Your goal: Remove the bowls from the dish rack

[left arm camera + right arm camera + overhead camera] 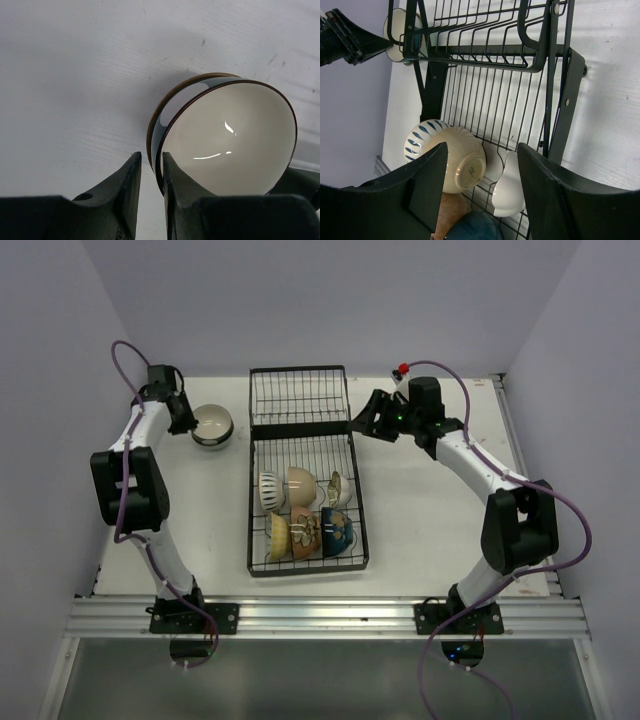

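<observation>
The black wire dish rack [357, 510] lies mid-table. Several bowls [300, 483] stand on edge in its near section. A dark bowl with a white inside [213, 426] sits upright on the table left of the rack. My left gripper [190, 423] is at its left rim. In the left wrist view the gripper [151, 154] straddles the bowl's rim [225, 145], jaws slightly apart, with table showing beside the wall. My right gripper [365, 420] is wide open and empty over the rack's right edge. Its wrist view [482, 146] shows the rack [485, 95], a cream blue-marked bowl [455, 160] and a white bowl [510, 192].
Pale walls close the table in at the back and both sides. An aluminium rail [320, 615] runs along the near edge by the arm bases. The right wrist view also shows the placed bowl [395, 30] beyond the rack.
</observation>
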Controlling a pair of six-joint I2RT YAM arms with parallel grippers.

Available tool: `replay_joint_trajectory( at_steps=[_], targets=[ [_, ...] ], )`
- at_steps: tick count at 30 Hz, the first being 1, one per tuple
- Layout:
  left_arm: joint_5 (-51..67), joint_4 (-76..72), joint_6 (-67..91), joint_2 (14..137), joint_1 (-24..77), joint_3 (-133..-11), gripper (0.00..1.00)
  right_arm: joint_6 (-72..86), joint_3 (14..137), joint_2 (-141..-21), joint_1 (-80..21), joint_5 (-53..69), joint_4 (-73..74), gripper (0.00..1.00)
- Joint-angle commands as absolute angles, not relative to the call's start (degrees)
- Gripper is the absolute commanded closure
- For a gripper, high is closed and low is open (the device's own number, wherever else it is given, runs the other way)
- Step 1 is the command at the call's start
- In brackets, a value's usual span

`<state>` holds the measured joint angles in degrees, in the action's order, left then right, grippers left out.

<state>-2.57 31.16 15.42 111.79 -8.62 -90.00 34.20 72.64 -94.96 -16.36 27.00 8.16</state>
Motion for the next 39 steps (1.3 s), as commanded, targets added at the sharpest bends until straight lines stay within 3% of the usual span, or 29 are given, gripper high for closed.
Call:
replay_joint_trajectory(
  at_steps=[1,3,8,13,14,17,20,26,32,39],
  targets=[
    [-1.8,29.4,15.4,112.1,-9.3,-91.1,0.74,33.4,73.6,-94.1,-16.0,28.4,7.9,0.39],
    [-1.3,29.4,15.4,112.2,-9.3,-91.1,0.81,33.3,73.6,-94.0,-16.0,28.5,7.8,0.39],
    [-0.4,29.1,15.6,112.2,-9.4,-90.7,0.9,33.3,73.3,-94.0,-16.0,28.5,7.9,0.39],
    [-0.4,28.8,15.6,111.5,-9.3,-90.4,0.74,33.3,73.7,-93.8,-16.1,28.6,8.2,0.39],
    [-0.4,28.8,15.6,111.4,-9.3,-90.4,0.6,33.3,73.7,-93.8,-16.0,28.7,8.2,0.39],
    [-0.4,28.7,15.6,110.0,-9.4,-90.3,0.39,33.4,74.0,-93.5,-16.0,28.7,8.3,0.38],
    [1.1,28.1,15.6,107.6,-9.3,-90.2,0.3,33.4,74.6,-93.3,-16.0,28.7,8.9,0.36],
    [2.8,27.1,15.6,99.3,-9.3,-87.6,0.23,33.0,75.4,-93.3,-16.1,28.7,10.7,0.34],
    [7.0,20.8,16.5,87.6,-9.3,-75.1,0.23,31.6,77.6,-93.4,-16.1,28.1,14.5,0.33],
    [10.5,20.5,14.9,80.6,-9.1,-70.5,0.23,31.3,77.2,-93.3,-16.1,27.6,14.9,0.32]
  ],
)
